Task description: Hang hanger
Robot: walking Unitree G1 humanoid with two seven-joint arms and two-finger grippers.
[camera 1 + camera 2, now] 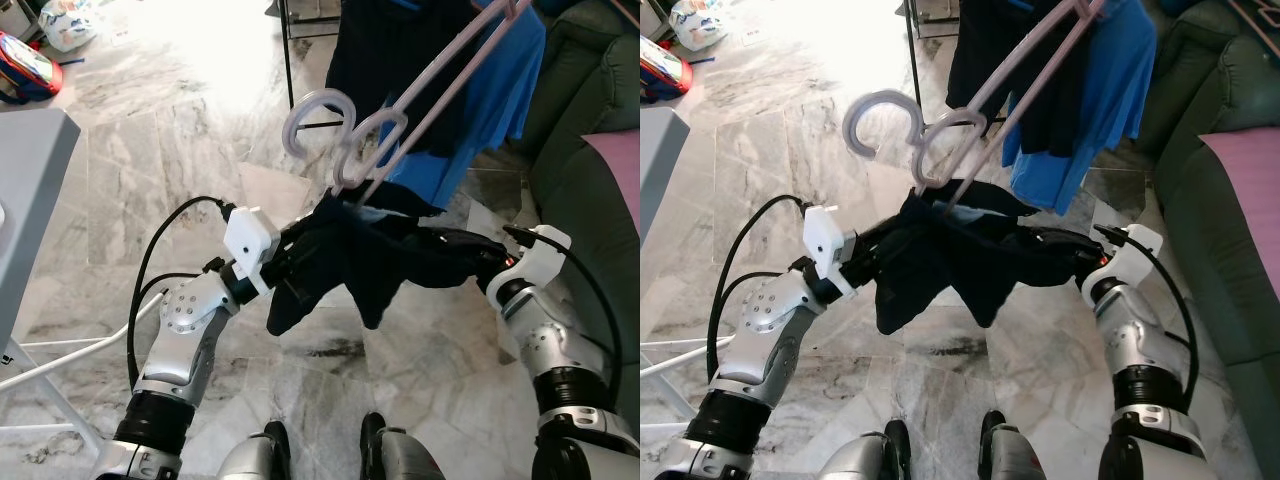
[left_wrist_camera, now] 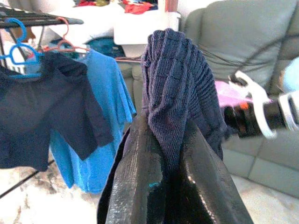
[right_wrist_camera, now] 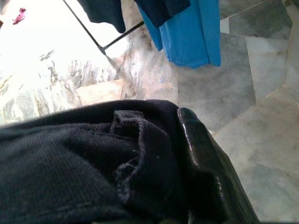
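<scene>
Two grippers hold one dark navy garment (image 1: pixel 350 260) stretched between them above the marble floor (image 1: pixel 180 170). Left gripper (image 2: pixel 170 186) has its jaws pinched tight on a bunched fold; right gripper (image 3: pixel 187 154) is clamped on the other edge. Pink hangers (image 1: pixel 370 135) rise from the cloth toward the rack, beside a blue shirt (image 1: pixel 490 110).

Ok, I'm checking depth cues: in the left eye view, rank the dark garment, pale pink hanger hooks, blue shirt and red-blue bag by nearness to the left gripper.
1. Dark navy garment, clamped in the left gripper.
2. Pale pink plastic hanger hooks, just above.
3. Bright blue shirt, hanging beyond, to the right.
4. Red-blue bag, far left on the floor.
</scene>
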